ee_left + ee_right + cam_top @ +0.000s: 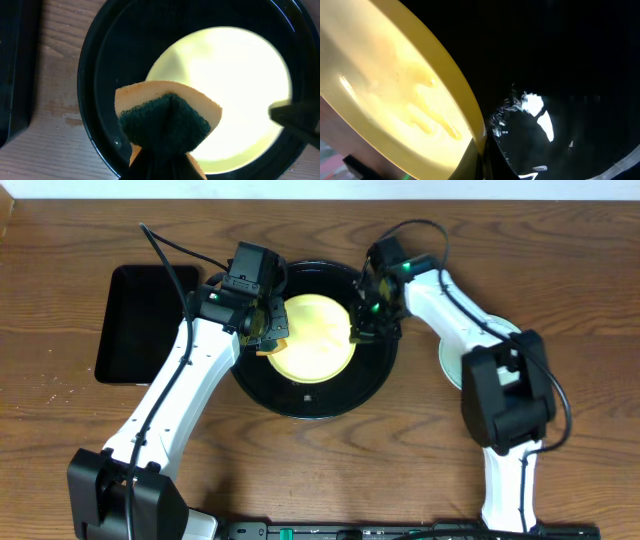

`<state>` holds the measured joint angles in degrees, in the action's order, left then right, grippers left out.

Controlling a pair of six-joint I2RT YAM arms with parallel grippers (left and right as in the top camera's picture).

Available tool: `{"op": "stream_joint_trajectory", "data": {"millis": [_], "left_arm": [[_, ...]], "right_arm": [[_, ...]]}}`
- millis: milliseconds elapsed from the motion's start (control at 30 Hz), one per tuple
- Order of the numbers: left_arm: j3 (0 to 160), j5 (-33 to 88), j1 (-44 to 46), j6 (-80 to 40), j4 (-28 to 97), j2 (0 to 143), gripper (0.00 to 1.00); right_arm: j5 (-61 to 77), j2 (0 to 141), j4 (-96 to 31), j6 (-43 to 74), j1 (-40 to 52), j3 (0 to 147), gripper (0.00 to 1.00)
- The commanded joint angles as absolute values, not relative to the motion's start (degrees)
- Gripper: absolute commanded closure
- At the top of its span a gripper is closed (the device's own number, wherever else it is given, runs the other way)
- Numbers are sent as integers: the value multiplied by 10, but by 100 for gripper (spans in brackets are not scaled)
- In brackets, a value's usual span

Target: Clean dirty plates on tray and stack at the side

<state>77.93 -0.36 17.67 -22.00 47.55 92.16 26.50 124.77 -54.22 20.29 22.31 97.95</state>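
Note:
A pale yellow dirty plate (318, 338) lies in the round black tray (300, 402). My left gripper (268, 328) is shut on a yellow sponge with a dark green scouring face (167, 117), which sits over the plate's left edge (235, 95). My right gripper (362, 332) is shut on the plate's right rim. In the right wrist view the jaws (481, 155) pinch that yellow rim (395, 90) above the glossy tray (570, 75). A light mint plate (448, 362) lies on the table to the right of the tray, mostly under my right arm.
A smaller black rectangular tray (145, 325) lies on the wooden table to the left of the round tray. Both arms reach in from the front edge and cross over the round tray's sides.

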Motion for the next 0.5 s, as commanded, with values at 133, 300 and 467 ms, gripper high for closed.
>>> {"op": "stream_joint_trajectory", "data": {"millis": [133,300,467], "left_arm": [[778,-6,174,-210,475,925,92],[778,-6,174,-210,475,925,93],[778,-6,174,-210,475,925,93]], "right_arm": [[135,1167,-552,171,225,978,99],[29,1134,-558,171,246,978,99],[-77,1121,-562,188,280,978,99]]}}
